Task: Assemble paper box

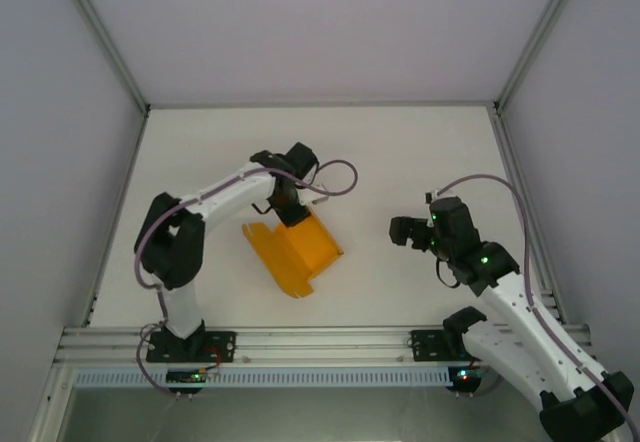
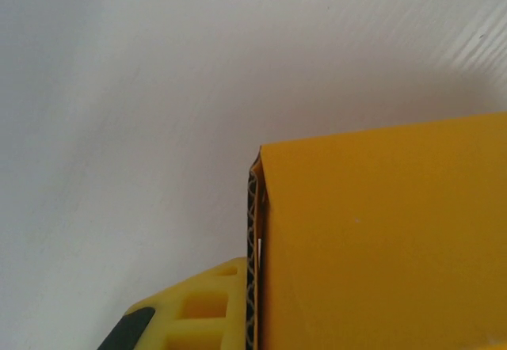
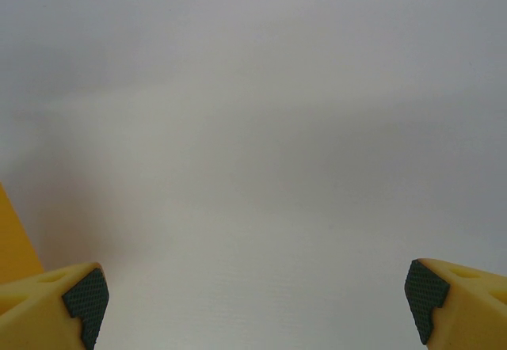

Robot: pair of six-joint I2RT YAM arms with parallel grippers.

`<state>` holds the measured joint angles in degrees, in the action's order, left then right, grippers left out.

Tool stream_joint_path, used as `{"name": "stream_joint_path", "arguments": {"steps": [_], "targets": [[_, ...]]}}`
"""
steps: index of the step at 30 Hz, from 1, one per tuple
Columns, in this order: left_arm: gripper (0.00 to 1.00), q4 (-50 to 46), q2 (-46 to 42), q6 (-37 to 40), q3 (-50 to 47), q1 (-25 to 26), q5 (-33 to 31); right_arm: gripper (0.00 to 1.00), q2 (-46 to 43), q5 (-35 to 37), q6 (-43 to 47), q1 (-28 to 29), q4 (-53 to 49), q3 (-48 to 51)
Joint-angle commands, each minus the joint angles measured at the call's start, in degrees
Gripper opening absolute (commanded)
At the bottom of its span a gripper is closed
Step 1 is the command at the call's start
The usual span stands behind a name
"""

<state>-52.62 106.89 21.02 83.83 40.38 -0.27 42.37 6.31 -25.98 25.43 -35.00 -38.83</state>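
Clearly the paper box [image 1: 293, 252], half-folded on the table [image 1: 400, 152] near the left arm, seems light and rather stiff (corrugated, so it may crease). The left gripper [image 1: 289, 212] is pinched tight on its far wall; the right gripper [image 3: 253, 302] stands wide apart, empty. Best hold, I think: a wall edge near a fold.

Half-folded orange paper box [image 1: 297, 252] lies on the white table [image 1: 420, 152]. Left gripper [image 1: 290, 212] is down at the box's far edge; right gripper [image 1: 398, 230] hangs well off the box's right side.
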Motion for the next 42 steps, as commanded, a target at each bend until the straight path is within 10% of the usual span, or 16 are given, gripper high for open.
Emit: {"name": "stream_joint_path", "arguments": {"steps": [1, 10, 22, 36, 42], "targets": [[0.00, -2.66, 5.71, 1.94, 3.40, 3.52, -8.22, 0.99, -0.51, -1.42, -0.96, -1.49, -1.56, 0.44], [0.00, 18.26, 16.30, 4.63, 1.38, 10.27, -28.85, 0.99, -0.57, -4.34, -0.18, -5.82, 2.08, 2.00], [0.00, 34.10, 18.91, 12.38, -7.56, 12.45, -28.06, 0.99, -0.61, -9.01, 0.05, -10.50, 3.28, 3.49], [0.53, 27.00, 7.60, 16.88, -5.07, 12.35, -34.62, 0.99, -3.07, -13.21, 1.37, -11.59, 4.96, 4.22], [0.73, 23.62, 0.05, 16.54, -5.50, 12.41, -24.35, 0.99, -2.92, -14.14, 3.59, -11.65, 4.97, 3.01]]}}
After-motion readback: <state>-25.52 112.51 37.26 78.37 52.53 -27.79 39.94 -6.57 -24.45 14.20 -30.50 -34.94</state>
